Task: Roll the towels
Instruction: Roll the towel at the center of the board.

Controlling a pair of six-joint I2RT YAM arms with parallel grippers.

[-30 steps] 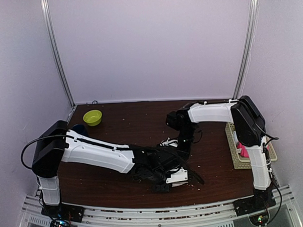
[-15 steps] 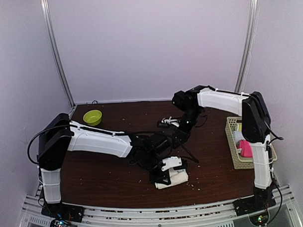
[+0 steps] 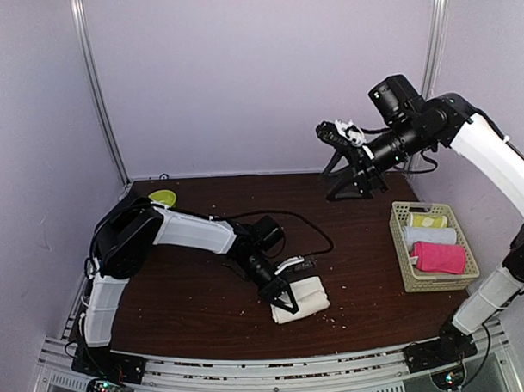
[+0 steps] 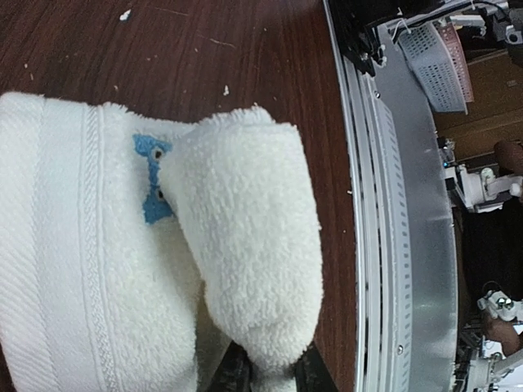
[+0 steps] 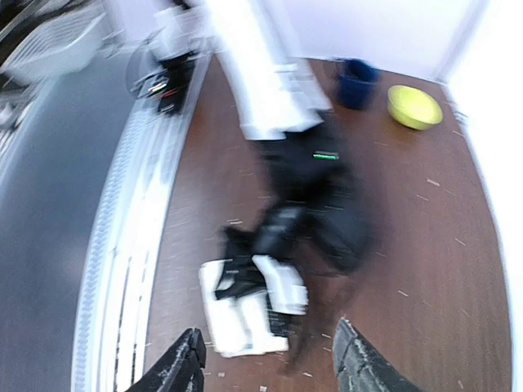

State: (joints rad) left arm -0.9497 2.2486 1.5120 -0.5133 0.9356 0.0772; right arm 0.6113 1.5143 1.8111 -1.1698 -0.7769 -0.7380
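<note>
A dark brown wooden table (image 3: 188, 306) fills the floor of a booth with plain pale walls (image 3: 258, 76) and two metal posts (image 3: 99, 90) rising from the far corners. A ribbed metal rail (image 3: 277, 369) runs along the table's 6 o'clock edge. Pale crumbs (image 4: 124, 15) speckle the wood.

At 3 o'clock, close to the right edge, stands a cream lattice basket (image 3: 398, 251). It holds three pieces in a row: a yellow-green roll (image 3: 426, 219) at its far end, a white roll (image 3: 432, 236) in the middle and the pink towel (image 3: 441, 257) at its near end. At 10 o'clock a yellow-green bowl (image 3: 162, 198) sits partly behind the left arm, and the right wrist view shows a blue cup (image 5: 358, 82) just beside it.

The cream towel (image 3: 307, 299) lies at 5 o'clock, near the rail but apart from it, with a strip of bare wood between them. It is part rolled: one thick rolled end lies across the flat part, beside a small blue mark (image 4: 149, 175). The left gripper (image 3: 281, 297) rests on its 9 o'clock side, its fingers (image 4: 233, 371) clenched on the tip of the rolled end.

Bare wood spans from the towel to the basket and back to 12 o'clock. The right gripper (image 3: 346, 191) hangs high above 1 o'clock, its fingers (image 5: 186, 359) spread with nothing between them.
</note>
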